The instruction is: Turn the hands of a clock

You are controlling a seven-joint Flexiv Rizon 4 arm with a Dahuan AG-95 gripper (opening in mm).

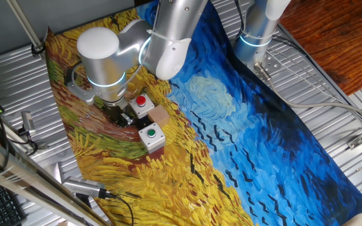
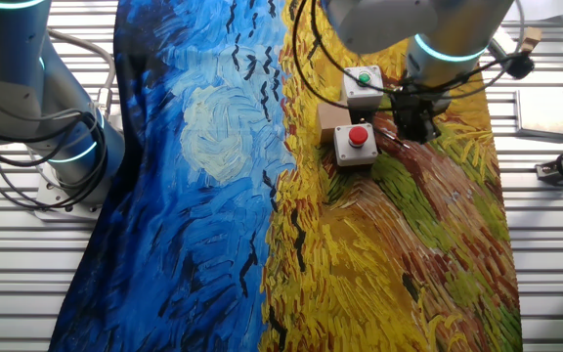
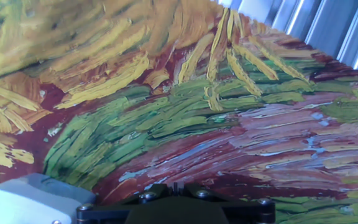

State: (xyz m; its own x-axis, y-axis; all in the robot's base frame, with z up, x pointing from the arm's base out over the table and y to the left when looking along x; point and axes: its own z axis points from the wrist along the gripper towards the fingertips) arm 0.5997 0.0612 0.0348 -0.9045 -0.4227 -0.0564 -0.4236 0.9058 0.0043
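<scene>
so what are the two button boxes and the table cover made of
Red button box and green button box: likely matte grey plastic, glossy plastic caps. Table cover: apparently printed fabric, since it drapes and creases at the edges.

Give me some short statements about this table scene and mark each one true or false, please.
1. Two grey button boxes stand on the painted cloth. True: the red button box and the green button box.
2. The gripper is far from both boxes, over the blue area. False: it is low over the yellow area, right beside the red button box.
3. A small brown block lies between the two boxes. True.
4. The cloth is plain white. False: it shows blue and yellow brushstrokes.
5. A clock face is plainly visible. False: no view shows one clearly.
</scene>
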